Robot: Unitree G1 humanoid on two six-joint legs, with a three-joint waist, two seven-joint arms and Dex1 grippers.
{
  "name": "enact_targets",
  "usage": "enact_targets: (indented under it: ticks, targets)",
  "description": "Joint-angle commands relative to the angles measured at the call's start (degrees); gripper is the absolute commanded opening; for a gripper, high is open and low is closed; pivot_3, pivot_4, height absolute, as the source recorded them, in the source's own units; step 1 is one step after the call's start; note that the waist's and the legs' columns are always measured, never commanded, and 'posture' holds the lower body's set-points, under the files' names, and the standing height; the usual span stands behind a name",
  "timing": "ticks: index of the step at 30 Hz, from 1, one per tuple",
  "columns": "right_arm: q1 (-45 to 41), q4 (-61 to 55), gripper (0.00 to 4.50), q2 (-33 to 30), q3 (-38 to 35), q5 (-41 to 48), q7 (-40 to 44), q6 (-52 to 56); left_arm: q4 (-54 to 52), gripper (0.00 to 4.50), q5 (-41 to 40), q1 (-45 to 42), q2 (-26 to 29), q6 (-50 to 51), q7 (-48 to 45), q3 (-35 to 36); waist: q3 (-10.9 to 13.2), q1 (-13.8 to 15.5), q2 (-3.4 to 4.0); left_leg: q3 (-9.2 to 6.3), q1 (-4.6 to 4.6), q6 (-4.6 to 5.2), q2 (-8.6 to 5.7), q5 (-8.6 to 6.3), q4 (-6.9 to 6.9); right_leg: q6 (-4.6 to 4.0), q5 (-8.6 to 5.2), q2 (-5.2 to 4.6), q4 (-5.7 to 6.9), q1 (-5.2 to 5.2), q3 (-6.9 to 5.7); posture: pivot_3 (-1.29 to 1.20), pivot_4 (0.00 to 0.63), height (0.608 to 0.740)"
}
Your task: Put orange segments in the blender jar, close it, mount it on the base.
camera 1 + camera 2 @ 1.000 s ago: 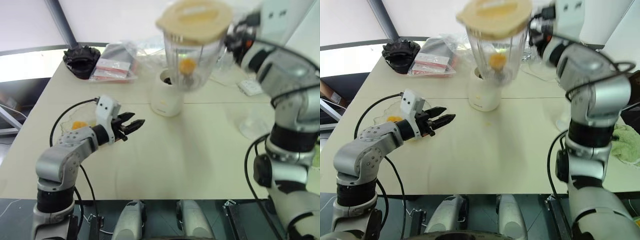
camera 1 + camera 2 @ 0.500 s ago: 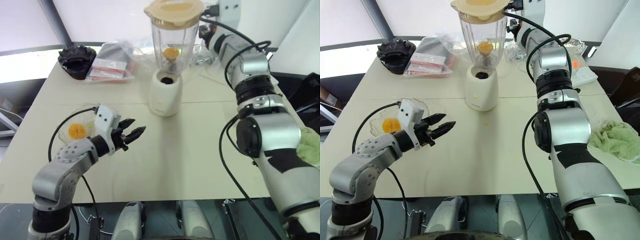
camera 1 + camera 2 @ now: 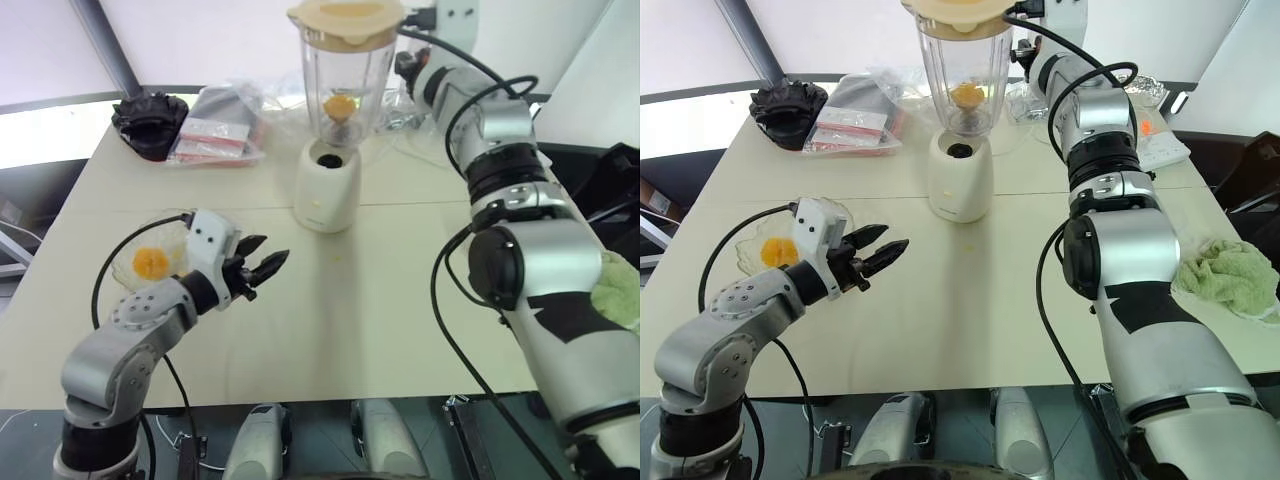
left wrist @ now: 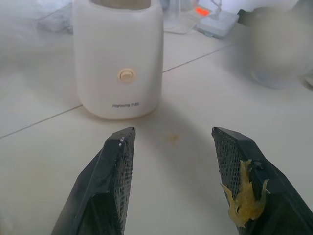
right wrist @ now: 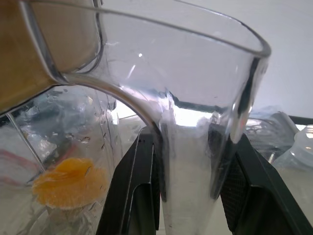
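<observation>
Step in hand: mounting. The blender jar point(image 3: 345, 80) is closed with its cream lid point(image 3: 347, 20) and has an orange segment point(image 3: 340, 105) inside. It hangs just above the base point(image 3: 326, 188), not yet seated, I judge, bc the black socket of the base is visible under the jar bottom.

The right hand point(image 5: 188, 147) has its two fingers clamped on the jar's clear handle, one on each side, so it carries the jar.

The left hand point(image 3: 262, 272) is open and empty, fingers apart, well above the bench point(image 3: 400, 300) and near the front of the base, with some orange pulp stuck on one finger point(image 4: 247, 196).

More orange pieces point(image 3: 151, 263) are left in a clear dish point(image 3: 177, 236) at the robot's left.

Next move, as I judge: lower the jar straight down, keep it upright and centred over the socket, maybe w/ a small twist to lock. Only after this let go of the handle.
</observation>
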Motion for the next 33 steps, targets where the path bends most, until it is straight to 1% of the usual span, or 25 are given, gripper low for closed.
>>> enact_targets:
  ticks: [1,7,12,18,25,29,33]
  targets:
    - [-0.4,-9.6,0.98,0.8,-1.2,1.6,-1.3,2.2,-0.4,2.57,-0.8,-0.8,0.5,-0.6,-0.2,-0.8,0.0,0.1,0.0,-0.02,0.0,0.0,0.0,0.0,-0.01,0.08,0.05,0.01,0.0,0.0,-0.01,0.0,0.15,0.74]
    - [4.9,-18.7,0.98,2.2,-1.1,1.6,-4.3,7.3,0.5,2.57,-1.2,-1.8,1.2,-0.7,-0.4,-1.4,0.0,0.4,0.0,-0.09,-0.05,0.0,0.0,0.0,0.01,0.06,0.03,-0.07,-0.04,0.03,-0.03,0.0,0.15,0.74]
    - [9.1,-25.4,0.98,1.4,-0.7,0.8,-5.4,10.0,0.4,2.57,-1.6,-1.9,1.6,-0.6,-0.4,-2.0,0.0,0.2,0.0,-0.08,-0.05,0.0,-0.02,0.0,0.02,0.07,0.04,-0.06,-0.04,0.03,-0.03,0.0,0.15,0.74]
    - [12.3,-32.0,0.98,0.7,-1.0,1.2,-6.2,13.9,1.1,2.57,-1.5,-2.6,2.2,-0.8,-1.0,-2.7,0.0,0.2,0.0,-0.1,-0.03,0.0,-0.06,0.0,0.02,0.06,0.03,-0.02,0.0,0.03,-0.06,0.0,0.15,0.74]
    - [15.7,-39.1,0.98,2.9,-1.4,2.6,-7.8,19.3,1.6,2.57,-1.3,-3.2,3.0,-1.1,-1.6,-3.4,0.0,0.2,0.0,-0.09,-0.03,0.0,-0.06,0.0,0.03,0.07,0.04,-0.02,0.0,0.03,-0.06,0.0,0.15,0.74]
    - [16.9,-41.1,0.98,4.3,-1.6,3.0,-8.4,20.8,1.9,2.57,-1.4,-3.5,3.2,-1.1,-1.7,-3.6,0.0,0.1,0.0,-0.09,-0.02,0.0,-0.05,0.0,0.03,0.06,0.03,-0.01,0.0,0.03,-0.06,0.0,0.15,0.74]
    - [17.3,-39.8,0.98,5.2,-1.6,2.8,-8.4,20.1,1.6,2.57,-1.5,-3.2,3.0,-1.0,-1.6,-3.8,0.0,0.1,-0.01,-0.08,0.02,0.0,-0.03,0.0,0.03,0.06,0.03,0.02,0.01,0.04,-0.06,0.0,0.15,0.74]
